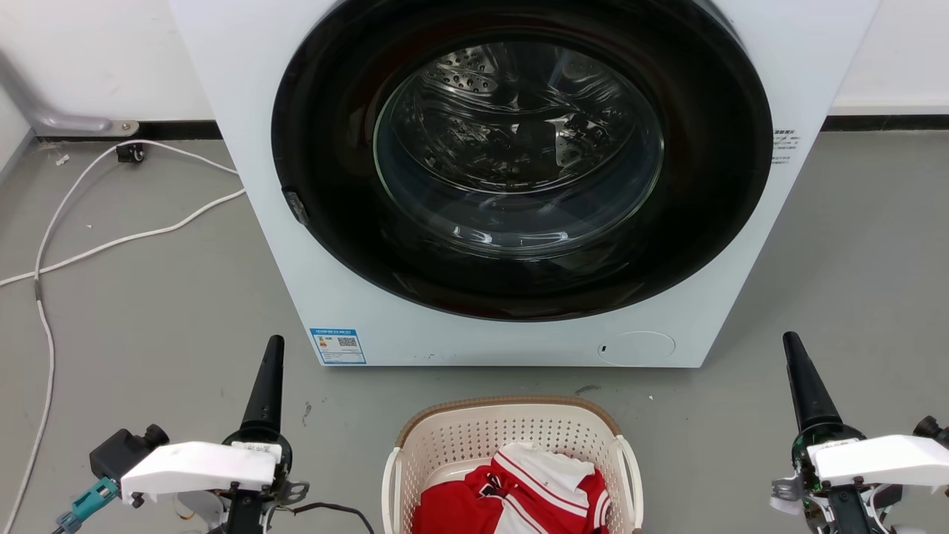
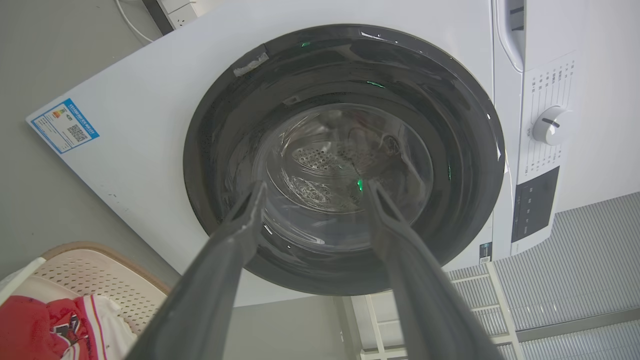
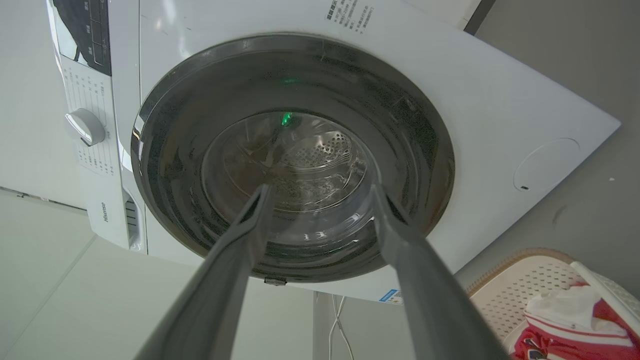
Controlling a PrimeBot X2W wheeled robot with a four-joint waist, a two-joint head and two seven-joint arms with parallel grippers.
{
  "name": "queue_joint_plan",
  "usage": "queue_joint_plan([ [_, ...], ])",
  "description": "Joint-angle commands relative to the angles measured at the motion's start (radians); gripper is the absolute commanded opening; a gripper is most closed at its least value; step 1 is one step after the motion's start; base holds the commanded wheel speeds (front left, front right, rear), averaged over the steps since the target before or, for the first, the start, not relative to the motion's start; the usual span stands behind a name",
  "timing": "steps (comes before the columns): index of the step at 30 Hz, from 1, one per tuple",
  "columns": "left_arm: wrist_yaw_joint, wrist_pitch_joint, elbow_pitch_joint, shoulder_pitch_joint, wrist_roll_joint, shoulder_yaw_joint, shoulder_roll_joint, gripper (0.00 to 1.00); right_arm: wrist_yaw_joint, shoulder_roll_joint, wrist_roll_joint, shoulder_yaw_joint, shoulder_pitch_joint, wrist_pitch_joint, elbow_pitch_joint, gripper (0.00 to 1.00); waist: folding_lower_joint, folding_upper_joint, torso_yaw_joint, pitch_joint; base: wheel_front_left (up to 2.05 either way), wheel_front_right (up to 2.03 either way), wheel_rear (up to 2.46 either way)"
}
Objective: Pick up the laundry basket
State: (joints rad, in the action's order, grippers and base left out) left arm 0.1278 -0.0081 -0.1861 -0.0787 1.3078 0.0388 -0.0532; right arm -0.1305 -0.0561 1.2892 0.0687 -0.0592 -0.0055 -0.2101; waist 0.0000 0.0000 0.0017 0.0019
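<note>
The laundry basket (image 1: 482,436), cream perforated plastic with a brown rim, stands on the grey floor in front of the washing machine, at the bottom centre of the head view. A red and white garment (image 1: 519,489) lies in it. My left gripper (image 1: 273,347) hovers to the basket's left and my right gripper (image 1: 790,343) to its right, both well apart from it with fingers pointing at the machine. In the wrist views the left gripper (image 2: 316,186) and right gripper (image 3: 321,188) are open and hold nothing. The basket (image 2: 105,280) (image 3: 520,280) sits in a lower corner of each.
A white front-loading washing machine (image 1: 296,245) stands close behind the basket, its round dark glass door (image 1: 519,148) closed. White cables (image 1: 111,241) trail over the floor at the left. Bare grey floor lies on both sides of the basket.
</note>
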Motion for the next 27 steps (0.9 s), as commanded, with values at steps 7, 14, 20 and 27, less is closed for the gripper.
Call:
queue_joint_plan([
  [7,-0.021,-0.035,0.040,-0.004,-0.201,-0.017,-0.003,1.00,0.000,0.000,-0.245,-0.007,-0.009,-0.035,0.034,1.00,0.0000,0.0000,-0.001,0.001,0.00,0.00,0.00],
  [14,-0.028,-0.059,0.045,0.002,-0.363,-0.035,-0.002,1.00,0.000,0.001,-0.413,-0.013,-0.005,-0.052,0.040,1.00,0.0000,0.0000,0.000,0.001,0.00,0.00,0.00],
  [20,-0.040,-0.079,0.047,0.005,-0.469,-0.046,-0.002,1.00,0.000,0.002,-0.537,-0.018,-0.001,-0.061,0.049,1.00,0.0000,0.0000,0.001,0.002,0.00,0.00,0.00],
  [27,-0.049,-0.100,0.044,0.007,-0.586,-0.058,-0.002,1.00,0.000,0.002,-0.653,-0.025,0.008,-0.067,0.066,1.00,0.0000,0.0000,0.002,0.001,0.00,0.00,0.00],
])
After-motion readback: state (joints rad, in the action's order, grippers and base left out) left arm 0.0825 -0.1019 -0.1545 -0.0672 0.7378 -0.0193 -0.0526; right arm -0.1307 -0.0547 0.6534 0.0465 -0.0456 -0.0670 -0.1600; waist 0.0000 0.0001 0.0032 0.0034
